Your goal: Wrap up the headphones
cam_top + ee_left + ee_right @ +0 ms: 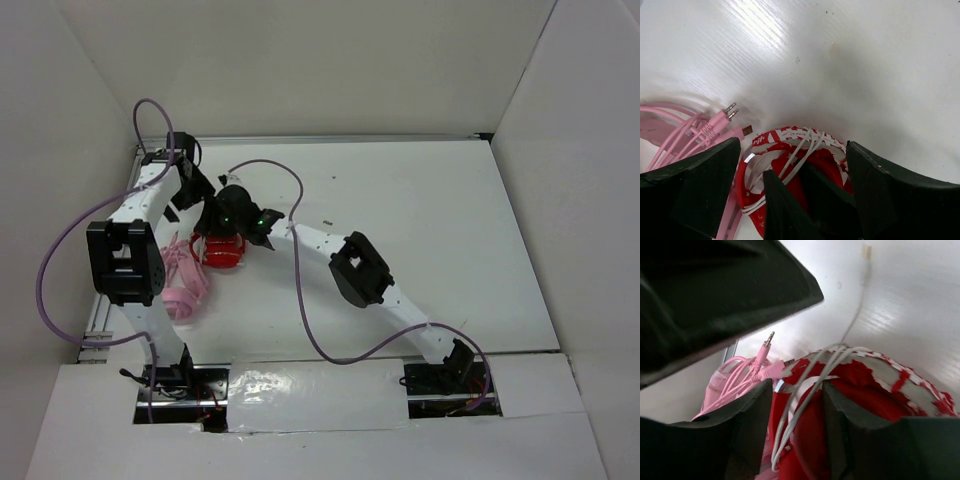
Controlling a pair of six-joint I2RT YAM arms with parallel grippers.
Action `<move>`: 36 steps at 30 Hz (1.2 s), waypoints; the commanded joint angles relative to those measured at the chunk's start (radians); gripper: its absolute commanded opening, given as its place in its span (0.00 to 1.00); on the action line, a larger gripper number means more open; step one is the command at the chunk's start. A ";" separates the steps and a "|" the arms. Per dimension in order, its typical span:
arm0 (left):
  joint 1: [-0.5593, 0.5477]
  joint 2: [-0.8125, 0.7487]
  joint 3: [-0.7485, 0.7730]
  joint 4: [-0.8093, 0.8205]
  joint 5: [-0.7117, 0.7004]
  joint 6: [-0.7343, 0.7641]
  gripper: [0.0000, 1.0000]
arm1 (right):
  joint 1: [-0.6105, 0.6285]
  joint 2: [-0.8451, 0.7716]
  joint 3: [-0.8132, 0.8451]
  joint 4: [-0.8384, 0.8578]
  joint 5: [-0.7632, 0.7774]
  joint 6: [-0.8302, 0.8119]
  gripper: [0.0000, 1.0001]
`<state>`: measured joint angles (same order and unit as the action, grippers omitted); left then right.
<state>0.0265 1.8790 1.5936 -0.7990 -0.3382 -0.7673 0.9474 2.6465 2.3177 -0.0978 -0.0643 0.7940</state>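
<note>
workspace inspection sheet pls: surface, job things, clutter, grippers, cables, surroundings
surface: white table, a few small specks
job's things: red headphones lying on the table, white cable wound over them; one strand runs off across the table, its end blurred
clutter: pink headphones right beside the red ones, their pink jack plugs loose on the table
grippers: left gripper open, above the red headphones; right gripper open, white cable strands between its fingers
cables: purple arm cables looping over the table
surroundings: white walls on three sides
</note>
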 commanded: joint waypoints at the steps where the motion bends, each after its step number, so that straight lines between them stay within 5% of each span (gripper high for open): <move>1: -0.002 -0.096 0.042 -0.016 0.047 -0.024 0.99 | 0.024 -0.080 0.031 -0.026 -0.023 -0.058 0.52; 7: 0.010 -0.152 0.077 -0.051 0.088 -0.038 0.99 | 0.034 -0.155 -0.010 -0.031 0.021 -0.127 0.74; 11: 0.029 -0.149 0.172 -0.132 0.113 -0.059 0.99 | 0.034 -0.206 -0.050 -0.023 0.035 -0.131 0.99; 23: 0.012 -0.312 0.195 -0.117 0.263 0.032 0.99 | -0.016 -0.451 -0.130 -0.118 0.225 -0.163 1.00; 28: -0.118 -0.497 0.022 -0.117 0.248 0.010 0.99 | -0.090 -0.754 -0.492 -0.091 0.202 -0.234 1.00; 32: -0.262 -0.725 -0.199 -0.004 0.376 0.005 0.99 | -0.209 -1.070 -1.004 0.033 0.169 -0.208 1.00; 36: -0.413 -0.859 -0.418 0.116 0.447 0.006 0.99 | -0.237 -1.394 -1.321 -0.014 0.375 -0.184 1.00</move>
<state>-0.3099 1.0687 1.2747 -0.8104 0.0154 -0.7628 0.6918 1.4292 1.1389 -0.1276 0.1654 0.6079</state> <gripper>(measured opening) 0.993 0.994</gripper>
